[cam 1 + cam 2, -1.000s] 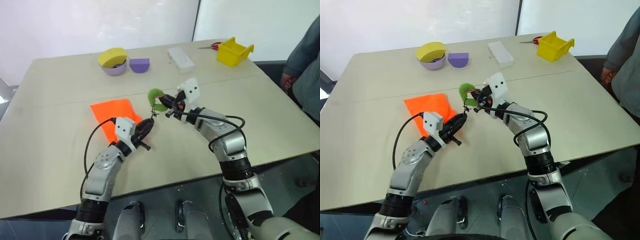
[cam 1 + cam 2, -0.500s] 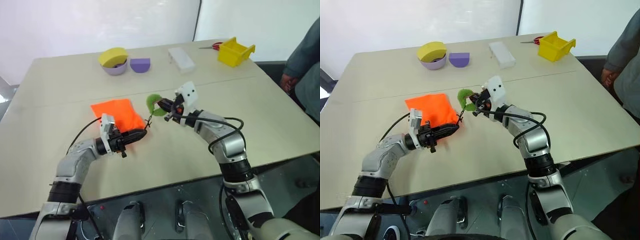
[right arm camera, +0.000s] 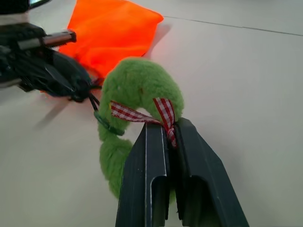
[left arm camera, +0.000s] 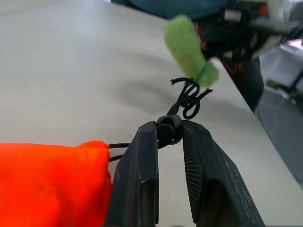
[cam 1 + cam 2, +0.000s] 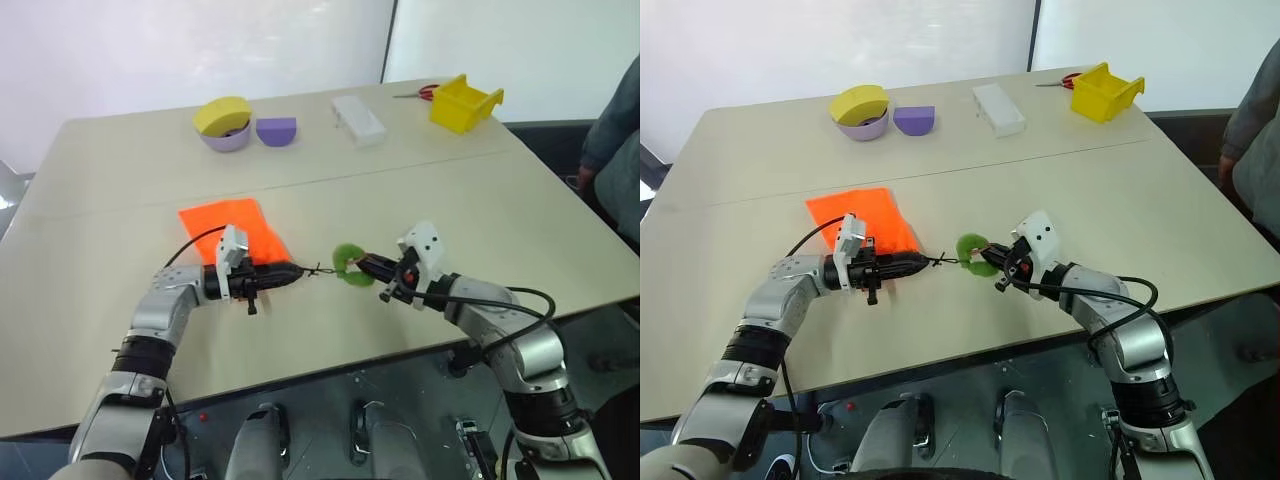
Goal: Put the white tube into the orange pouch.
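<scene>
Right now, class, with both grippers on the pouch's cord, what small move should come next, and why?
Probably keep the right gripper shut on the green ring and open the left gripper, which pinches the cord stopper at the orange pouch. The cord looks nearly taut, so this should ease the pull on it.

Head pair high above, wrist cameras low and close.
Both eyes look forward and down across the beige tabletop (image 5: pixel 480 200); each wrist camera peers along its own gripper, and both share the fuzzy green ring (image 3: pixel 137 90) and bright orange fabric pouch (image 4: pixel 47 179).
</scene>
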{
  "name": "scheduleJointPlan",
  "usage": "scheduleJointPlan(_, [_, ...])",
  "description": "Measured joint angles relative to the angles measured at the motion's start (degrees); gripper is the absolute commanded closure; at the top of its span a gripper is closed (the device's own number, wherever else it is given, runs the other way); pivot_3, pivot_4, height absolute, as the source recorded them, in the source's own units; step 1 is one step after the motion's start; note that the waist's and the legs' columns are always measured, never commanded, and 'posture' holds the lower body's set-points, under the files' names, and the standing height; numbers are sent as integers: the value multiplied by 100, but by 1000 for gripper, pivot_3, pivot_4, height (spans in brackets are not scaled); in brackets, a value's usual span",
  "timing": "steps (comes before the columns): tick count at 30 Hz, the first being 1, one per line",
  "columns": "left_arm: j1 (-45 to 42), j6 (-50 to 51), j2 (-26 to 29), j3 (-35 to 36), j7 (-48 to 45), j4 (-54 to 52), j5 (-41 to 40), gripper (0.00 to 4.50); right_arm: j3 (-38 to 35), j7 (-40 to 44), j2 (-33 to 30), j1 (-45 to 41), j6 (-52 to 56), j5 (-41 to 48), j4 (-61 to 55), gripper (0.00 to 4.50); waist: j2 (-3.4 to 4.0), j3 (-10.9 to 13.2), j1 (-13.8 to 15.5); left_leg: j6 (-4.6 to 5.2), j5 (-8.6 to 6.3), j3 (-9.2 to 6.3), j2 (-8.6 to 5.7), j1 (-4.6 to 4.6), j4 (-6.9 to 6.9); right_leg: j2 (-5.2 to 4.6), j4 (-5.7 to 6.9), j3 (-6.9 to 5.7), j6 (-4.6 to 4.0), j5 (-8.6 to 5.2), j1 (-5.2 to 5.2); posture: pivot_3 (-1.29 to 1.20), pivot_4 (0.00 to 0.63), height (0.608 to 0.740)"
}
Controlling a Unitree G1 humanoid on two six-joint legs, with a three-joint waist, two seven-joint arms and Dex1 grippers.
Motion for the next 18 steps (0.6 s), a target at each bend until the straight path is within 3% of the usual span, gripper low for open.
scheduleJointPlan(2, [-140, -50, -5, -12, -144, 193, 49, 4282, 59, -64, 112, -1, 37, 30, -22, 4500, -1, 1, 6, 0, 0, -2, 0, -3, 1, -1, -3, -1, 0, 0, 0, 0, 150, 740])
scheduleJointPlan(11, [-411, -734, -215, -200, -435, 646, 407, 37, 286, -341, 336, -115, 0, -51, 104, 4500, -2, 1, 20, 19, 11, 13, -7, -8, -1, -13, 2, 1, 7, -3, -3, 0, 150, 740])
scheduleJointPlan(18, [-245, -1246, -322, -9, 67, 609, 500, 37, 282, -391, 344, -280, -107, -70, 310, 4500, -2, 1, 10, 16, 10, 6, -5, -4, 5, -11, 6, 1, 4, -1, 1, 0, 150, 740])
